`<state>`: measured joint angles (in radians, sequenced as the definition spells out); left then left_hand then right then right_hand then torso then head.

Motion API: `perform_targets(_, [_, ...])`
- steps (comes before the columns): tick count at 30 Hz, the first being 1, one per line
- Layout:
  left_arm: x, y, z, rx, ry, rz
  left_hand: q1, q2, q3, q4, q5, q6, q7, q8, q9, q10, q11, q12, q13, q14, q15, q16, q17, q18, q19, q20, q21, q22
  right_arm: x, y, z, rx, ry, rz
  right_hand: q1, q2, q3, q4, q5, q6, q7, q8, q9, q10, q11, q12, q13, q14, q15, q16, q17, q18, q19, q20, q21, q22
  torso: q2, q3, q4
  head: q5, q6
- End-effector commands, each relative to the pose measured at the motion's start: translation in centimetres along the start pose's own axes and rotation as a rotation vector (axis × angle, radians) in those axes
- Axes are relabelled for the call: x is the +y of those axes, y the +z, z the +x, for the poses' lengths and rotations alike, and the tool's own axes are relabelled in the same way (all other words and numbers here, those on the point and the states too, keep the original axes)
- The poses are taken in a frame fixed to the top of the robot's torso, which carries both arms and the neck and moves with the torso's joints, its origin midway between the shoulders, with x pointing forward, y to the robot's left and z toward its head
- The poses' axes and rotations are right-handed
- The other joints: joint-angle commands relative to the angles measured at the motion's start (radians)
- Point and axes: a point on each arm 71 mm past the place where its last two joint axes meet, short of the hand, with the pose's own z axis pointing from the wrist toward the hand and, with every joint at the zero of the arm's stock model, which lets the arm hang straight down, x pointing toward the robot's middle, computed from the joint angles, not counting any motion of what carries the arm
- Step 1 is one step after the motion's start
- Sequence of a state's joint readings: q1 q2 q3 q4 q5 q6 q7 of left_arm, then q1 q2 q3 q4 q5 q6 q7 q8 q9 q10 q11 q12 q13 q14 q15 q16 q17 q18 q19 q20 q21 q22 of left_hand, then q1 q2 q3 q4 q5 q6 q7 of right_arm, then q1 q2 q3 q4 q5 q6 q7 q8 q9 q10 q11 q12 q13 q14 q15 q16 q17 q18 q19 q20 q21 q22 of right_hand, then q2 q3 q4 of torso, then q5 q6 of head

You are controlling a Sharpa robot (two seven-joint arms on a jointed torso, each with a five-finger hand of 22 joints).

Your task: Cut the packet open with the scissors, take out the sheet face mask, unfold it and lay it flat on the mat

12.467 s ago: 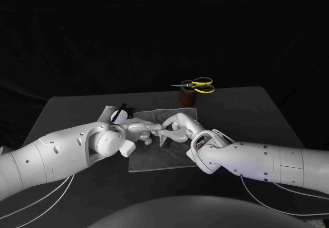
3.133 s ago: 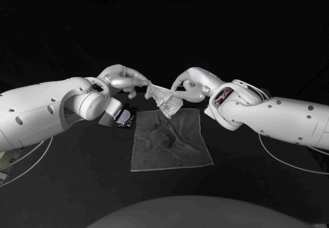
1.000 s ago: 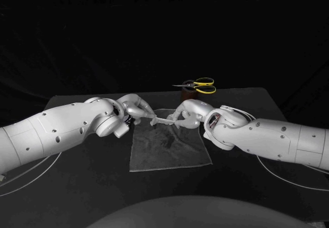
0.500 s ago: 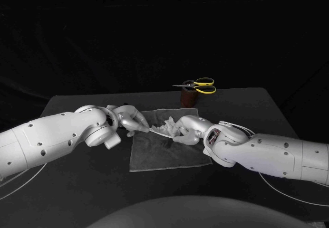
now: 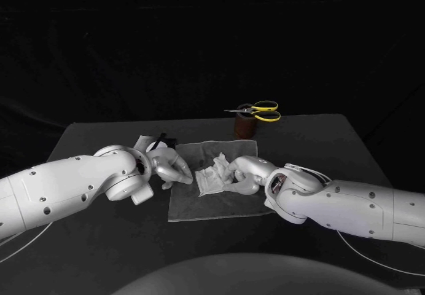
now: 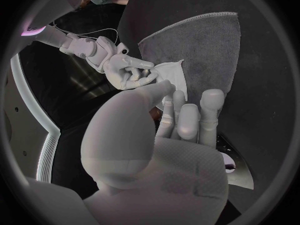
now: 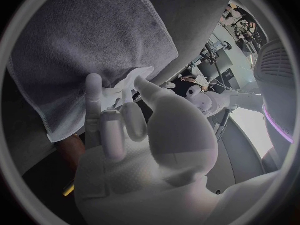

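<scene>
The white sheet face mask [image 5: 212, 173] lies crumpled and partly folded on the grey mat [image 5: 222, 203]. My left hand [image 5: 171, 167] is at the mask's left edge but is opening and does not hold it. On the other side, my right hand [image 5: 244, 173] holds the mask's right edge; the left wrist view shows that hand [image 6: 123, 70] gripping the mask [image 6: 173, 77]. In the right wrist view a white corner of the mask [image 7: 134, 78] sits at my fingertips above the mat [image 7: 87, 40]. The cut packet [image 5: 152, 146] lies behind my left hand.
Yellow-handled scissors [image 5: 258, 110] stand in a brown cup [image 5: 244, 127] at the table's far edge, behind the mat. The grey table [image 5: 328, 141] has bare room to the right of the mat and in front of it.
Both hands have come down from the air, bringing the mask onto the mat. Over the last second they moved a little at about the same height, and the mask now rests crumpled on the mat.
</scene>
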<state>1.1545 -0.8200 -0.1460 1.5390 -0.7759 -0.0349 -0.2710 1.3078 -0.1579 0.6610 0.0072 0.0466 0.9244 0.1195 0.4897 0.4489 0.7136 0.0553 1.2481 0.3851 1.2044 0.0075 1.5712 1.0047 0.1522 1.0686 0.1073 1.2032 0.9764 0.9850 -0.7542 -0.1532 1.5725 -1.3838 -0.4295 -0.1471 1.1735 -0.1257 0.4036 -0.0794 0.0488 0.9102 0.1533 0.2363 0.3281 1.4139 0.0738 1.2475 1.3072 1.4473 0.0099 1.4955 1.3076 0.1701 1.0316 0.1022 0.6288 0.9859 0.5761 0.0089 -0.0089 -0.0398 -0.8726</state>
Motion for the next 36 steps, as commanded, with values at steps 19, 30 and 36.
perform_targets(19, [0.1,-1.0,-1.4,-0.200,-0.006,0.176,0.046,-0.009,-0.069,0.016,0.002,-0.037,0.021,-0.124,-0.034,-0.010,0.017,-0.028,-0.027,-0.059,0.011,-0.026,-0.115,0.005,-0.025,0.012,-0.064,-0.072,-1.9,-2.5,-1.7,-0.144,0.182,0.041,0.061,0.060,-0.078,0.070,0.016,0.029,-0.003,0.009,-0.016,0.014,-0.006,0.051,0.033,0.013,0.000,0.012,0.037,0.014,0.032,0.019,-0.036,-0.014,0.001,-0.0003,-0.0005,0.002,0.000])
perform_targets(30, [-1.6,-0.2,-1.3,-0.292,0.245,0.339,0.067,-0.029,-0.040,0.008,0.001,-0.032,0.028,-0.152,-0.027,0.000,0.028,-0.157,-0.111,-0.121,0.018,-0.076,-0.232,0.009,-0.037,0.017,-0.092,-0.101,-4.7,-1.2,-3.7,-0.144,0.255,0.188,0.079,0.094,-0.020,0.077,0.013,0.075,-0.022,0.007,-0.030,0.086,-0.024,0.169,0.129,0.075,-0.020,0.045,0.143,0.003,0.106,-0.003,0.049,0.040,0.000,-0.0010,0.0013,0.000,0.000])
perform_targets(36, [-1.6,1.2,-1.0,-0.294,0.379,0.322,0.063,-0.056,-0.063,0.004,0.001,-0.016,0.019,-0.149,-0.021,0.018,0.025,-0.162,-0.118,-0.057,0.016,-0.066,-0.151,-0.004,0.016,0.016,-0.051,-0.043,-5.5,0.0,-3.7,-0.114,0.217,0.236,0.076,0.086,-0.017,0.076,0.009,0.076,-0.022,0.004,-0.034,0.090,-0.025,0.176,0.135,0.081,-0.021,0.048,0.155,-0.001,0.117,-0.004,0.067,0.053,0.002,-0.0021,-0.0001,0.000,0.000])
